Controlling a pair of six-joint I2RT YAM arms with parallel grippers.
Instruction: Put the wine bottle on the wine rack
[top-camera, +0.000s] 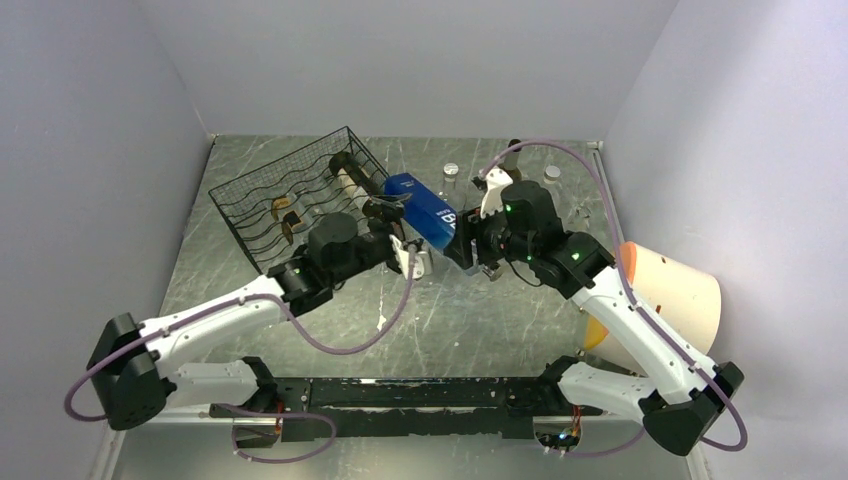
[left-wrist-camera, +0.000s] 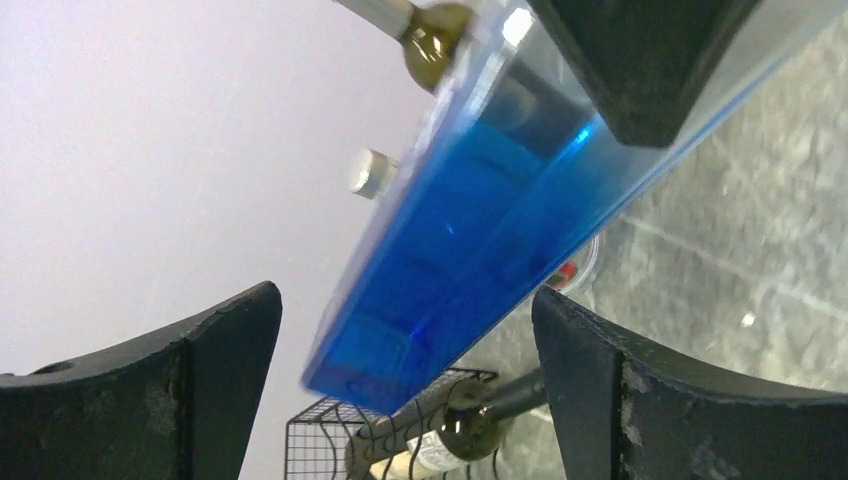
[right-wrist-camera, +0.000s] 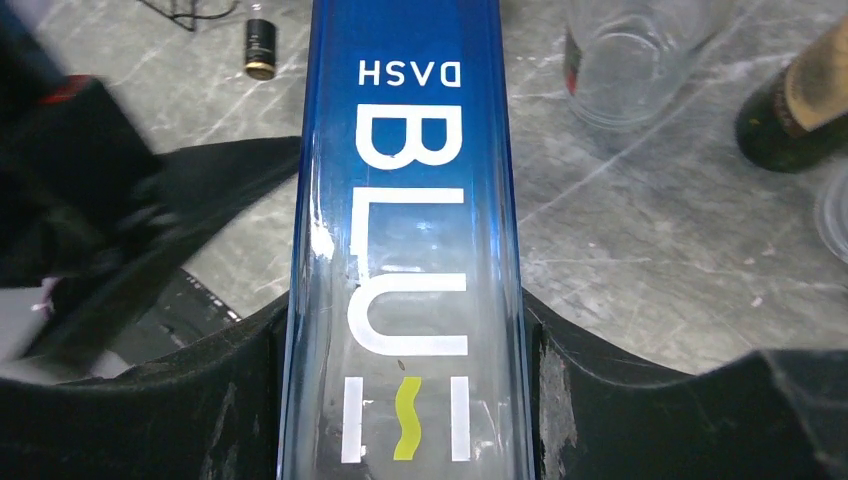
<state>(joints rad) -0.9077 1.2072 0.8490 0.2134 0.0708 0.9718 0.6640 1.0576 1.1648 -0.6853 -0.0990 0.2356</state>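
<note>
The wine bottle is a flat blue glass one with white "BLU DASH" lettering. My right gripper is shut on it near its clear end and holds it tilted above the table; in the right wrist view the bottle fills the gap between the fingers of the gripper. The black wire wine rack stands at the back left, close to the bottle's blue end. My left gripper is open beside that end. In the left wrist view the bottle hangs over the rack, apart from the fingers.
One dark bottle and one clear bottle lie in the rack; one shows in the left wrist view. Glass jars and an upright dark bottle stand at the back. A cream and orange cone is at the right wall. A drinking glass is close by.
</note>
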